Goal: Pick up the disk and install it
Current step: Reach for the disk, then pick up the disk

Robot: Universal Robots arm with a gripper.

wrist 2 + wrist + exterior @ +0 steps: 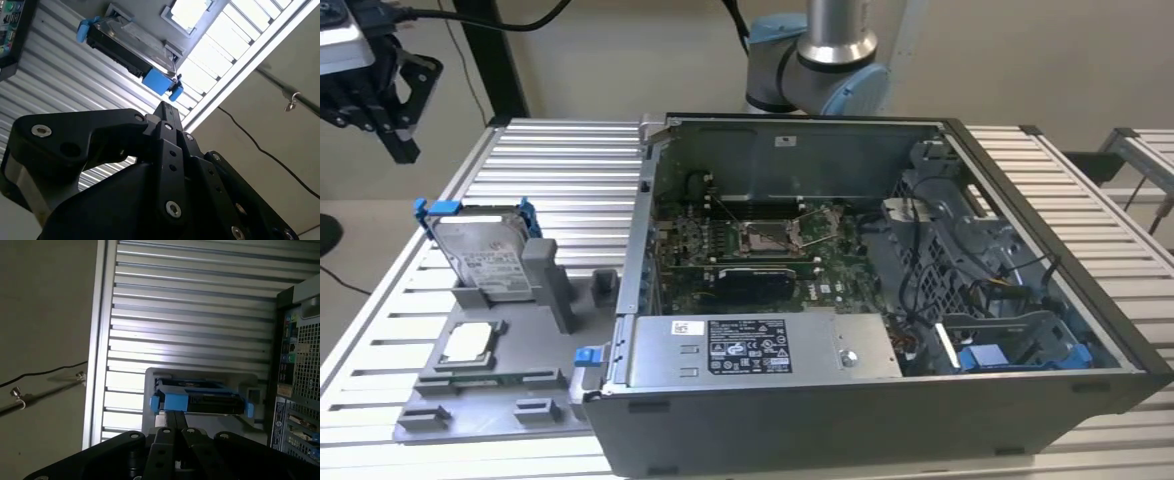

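Observation:
The disk (487, 255), a silver-grey drive with a white label and a blue carrier frame, leans tilted in a grey holder (550, 285) on the exterior view's left. My black gripper (400, 145) hangs high above the table's left side, well apart from the disk. In both wrist views the fingers lie together with nothing between them, their tip (165, 107) (175, 416) pointing toward the disk (132, 47) (200, 400) below.
An open computer case (1067, 395) fills the middle and the exterior view's right, with a motherboard, a grey box with a black label (747, 345) and a blue bay (987, 355). A small square chip (467, 343) lies on the grey fixture (480, 410). The slatted table (547, 160) ends left of the holder.

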